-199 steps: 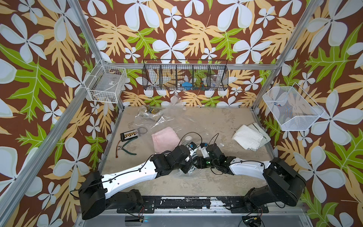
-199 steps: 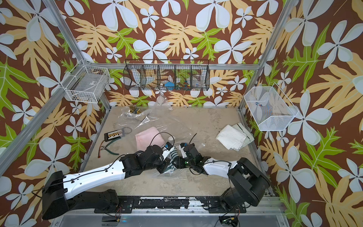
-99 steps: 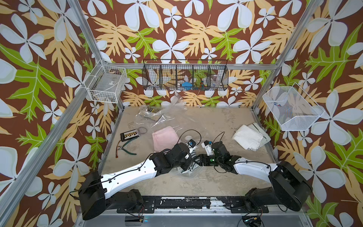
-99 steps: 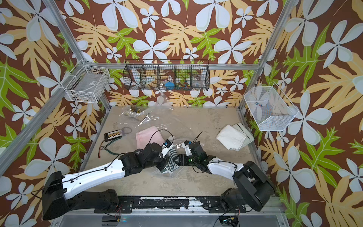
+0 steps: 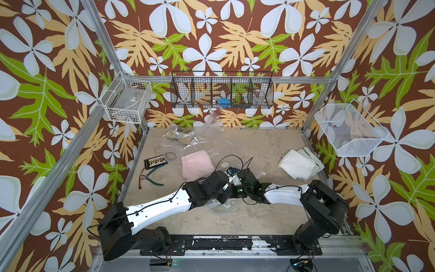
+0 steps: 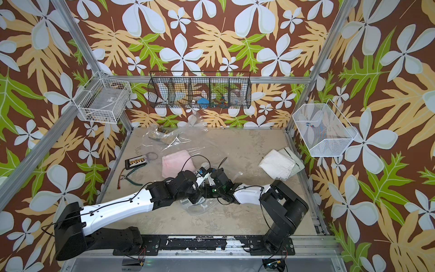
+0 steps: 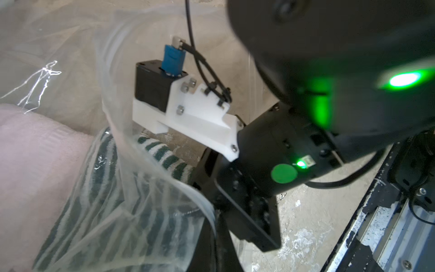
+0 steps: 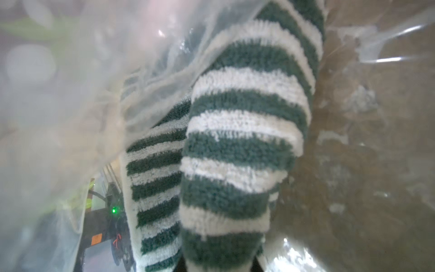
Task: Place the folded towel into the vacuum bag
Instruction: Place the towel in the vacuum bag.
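Ref = pink cloth (image 5: 196,163); all positions are relative to it.

Left gripper (image 5: 221,199) is just beside the cloth, on the side nearer my base, with the fingers fully closed. The pinch point is hidden. The vacuum bag (image 5: 204,143) has its rim standing up off the table there, so I read it as me holding the mouth open. The film runs back over the cloth; can't tell if the cloth is inside.

Striped towel (image 8: 244,146) is right of the cloth. Its leading end is under the film and its tail end is outside, at my right gripper (image 7: 200,181). The right fingers are buried in the pile, so I can't tell width or grip.

Delta vs a second ago:
- Right forearm has pushed in toward the cloth.
- The stripes that showed from above between the wrists are now covered.

Reads as insertion partly done; the tail end needs feeding in.
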`<move>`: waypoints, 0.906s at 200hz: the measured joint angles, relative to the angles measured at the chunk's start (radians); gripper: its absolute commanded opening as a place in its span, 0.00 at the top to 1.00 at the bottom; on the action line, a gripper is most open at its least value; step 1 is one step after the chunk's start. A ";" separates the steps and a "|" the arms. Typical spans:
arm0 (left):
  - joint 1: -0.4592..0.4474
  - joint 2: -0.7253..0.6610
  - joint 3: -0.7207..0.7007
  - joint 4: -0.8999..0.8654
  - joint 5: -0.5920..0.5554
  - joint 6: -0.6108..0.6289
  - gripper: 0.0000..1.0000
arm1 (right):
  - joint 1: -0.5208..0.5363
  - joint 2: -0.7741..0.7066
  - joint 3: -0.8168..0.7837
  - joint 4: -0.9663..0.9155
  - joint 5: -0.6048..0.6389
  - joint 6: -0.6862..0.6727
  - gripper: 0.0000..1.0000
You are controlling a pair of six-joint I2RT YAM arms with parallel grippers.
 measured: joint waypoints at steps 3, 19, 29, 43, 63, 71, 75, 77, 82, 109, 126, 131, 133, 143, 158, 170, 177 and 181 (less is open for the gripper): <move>0.001 0.001 0.000 -0.005 -0.005 0.000 1.00 | 0.000 0.015 0.008 0.008 0.001 0.006 0.84; 0.001 0.002 0.003 -0.004 0.000 0.000 1.00 | 0.001 0.089 0.043 0.044 0.020 0.028 0.83; 0.000 0.002 0.004 -0.003 0.006 0.000 1.00 | 0.001 0.124 0.058 0.068 0.025 0.040 0.81; 0.000 0.000 0.004 -0.002 0.006 0.000 1.00 | 0.001 0.150 0.075 0.100 0.031 0.047 0.76; 0.000 -0.017 -0.003 -0.002 0.006 0.000 1.00 | 0.002 0.136 0.068 0.109 0.034 0.050 0.54; 0.000 -0.027 -0.010 -0.002 0.007 0.000 1.00 | 0.002 0.112 0.053 0.104 0.037 0.043 0.47; 0.000 -0.031 -0.013 -0.002 0.008 0.000 1.00 | 0.000 0.089 0.040 0.100 0.036 0.038 0.45; 0.000 -0.034 -0.015 -0.002 0.010 0.000 1.00 | 0.000 0.080 0.034 0.098 0.035 0.036 0.43; 0.002 -0.038 -0.019 -0.002 0.011 0.000 1.00 | -0.004 0.047 0.015 0.090 0.031 0.034 0.40; 0.005 -0.062 -0.036 -0.002 0.022 -0.003 1.00 | -0.051 -0.150 -0.100 0.020 0.004 0.007 0.30; 0.006 -0.077 -0.050 -0.002 0.032 -0.013 1.00 | -0.093 -0.278 -0.154 -0.085 0.011 -0.026 0.26; 0.006 -0.081 -0.054 -0.001 0.033 -0.022 0.99 | -0.106 -0.314 -0.166 -0.120 0.021 -0.038 0.25; 0.006 -0.083 -0.057 -0.001 0.034 -0.026 0.99 | -0.112 -0.332 -0.171 -0.139 0.029 -0.044 0.25; 0.006 -0.088 -0.067 -0.001 0.040 -0.027 0.98 | -0.135 -0.401 -0.188 -0.218 0.055 -0.068 0.24; 0.006 -0.089 -0.082 -0.002 0.056 -0.046 0.95 | -0.171 -0.495 -0.193 -0.348 0.086 -0.099 0.24; 0.005 -0.092 -0.090 -0.001 0.074 -0.058 0.91 | -0.220 -0.589 -0.176 -0.468 0.116 -0.125 0.24; 0.003 -0.098 -0.098 -0.001 0.090 -0.075 0.89 | -0.249 -0.636 -0.158 -0.525 0.150 -0.139 0.24; 0.001 -0.100 -0.101 -0.001 0.096 -0.081 0.86 | -0.265 -0.660 -0.142 -0.555 0.165 -0.150 0.24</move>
